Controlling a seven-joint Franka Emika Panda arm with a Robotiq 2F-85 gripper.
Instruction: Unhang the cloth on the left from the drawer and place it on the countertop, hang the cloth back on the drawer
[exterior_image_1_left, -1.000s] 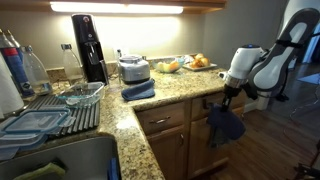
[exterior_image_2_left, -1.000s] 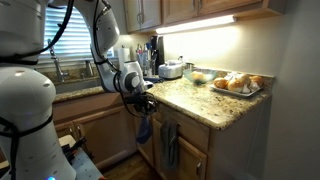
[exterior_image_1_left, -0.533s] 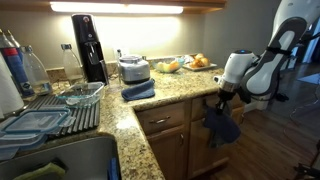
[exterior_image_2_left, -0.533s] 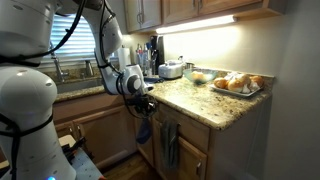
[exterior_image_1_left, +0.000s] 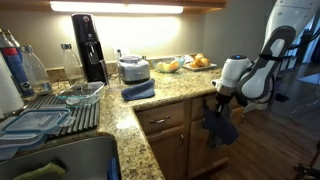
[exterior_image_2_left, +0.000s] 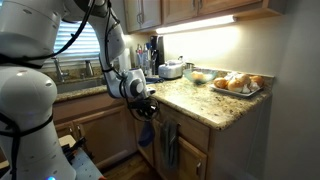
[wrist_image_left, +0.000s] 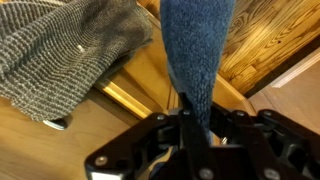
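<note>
My wrist view shows the claw (wrist_image_left: 190, 118) clamped narrow on the cloth (wrist_image_left: 196, 50). The dark blue fabric runs straight out from between the fingers, with a grey knitted cloth (wrist_image_left: 70, 50) just beside it. In both exterior views the cloth hangs limp under the claw, below the edge of the speckled worktop (exterior_image_1_left: 170, 90) and in front of the cabinets. Only an exterior view takes in the drawer (exterior_image_1_left: 160, 121) and a folded blue towel (exterior_image_1_left: 138, 90) up top.

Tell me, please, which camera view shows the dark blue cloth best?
The wrist view: the cloth fills the middle, its weave plain, pinched between the jaws. In both exterior views it is only a small dark hanging shape.
</note>
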